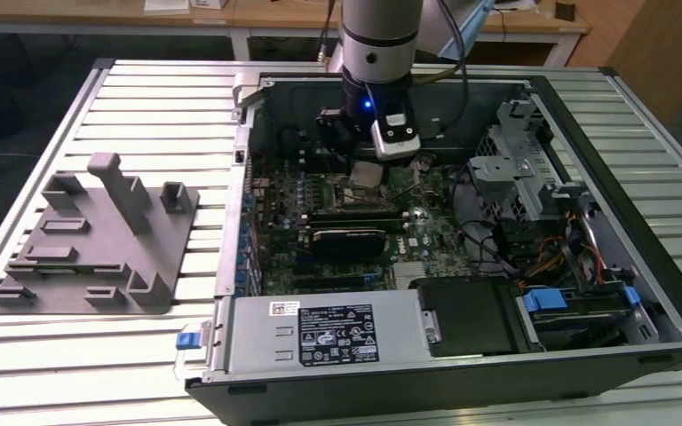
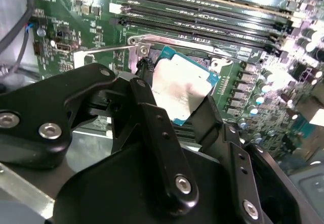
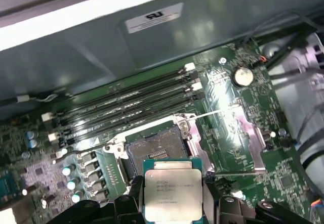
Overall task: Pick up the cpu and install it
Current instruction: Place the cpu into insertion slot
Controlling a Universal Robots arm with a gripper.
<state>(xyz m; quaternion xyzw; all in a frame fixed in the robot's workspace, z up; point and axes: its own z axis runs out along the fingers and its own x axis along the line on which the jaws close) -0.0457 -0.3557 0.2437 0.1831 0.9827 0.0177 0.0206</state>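
My gripper (image 1: 368, 167) is inside the open computer case (image 1: 625, 106), shut on the cpu (image 1: 368, 173), a flat square chip with a silvery top. The first wrist view has the cpu (image 3: 172, 187) gripped at two opposite edges, hanging a little above and just beside the open black socket (image 3: 154, 154) with its metal frame. In the second wrist view the cpu (image 2: 179, 90) sits tilted between the black fingers (image 2: 207, 115), over the socket frame (image 2: 167, 41) on the green motherboard.
Memory slots (image 3: 126, 100) run beside the socket, and a coin battery (image 3: 242, 75) is nearby. A graphics card (image 1: 347, 240), power supply (image 1: 323, 333) and drive cage (image 1: 519, 160) crowd the case. A grey fixture block (image 1: 92, 240) stands on the slatted table at the exterior view's left.
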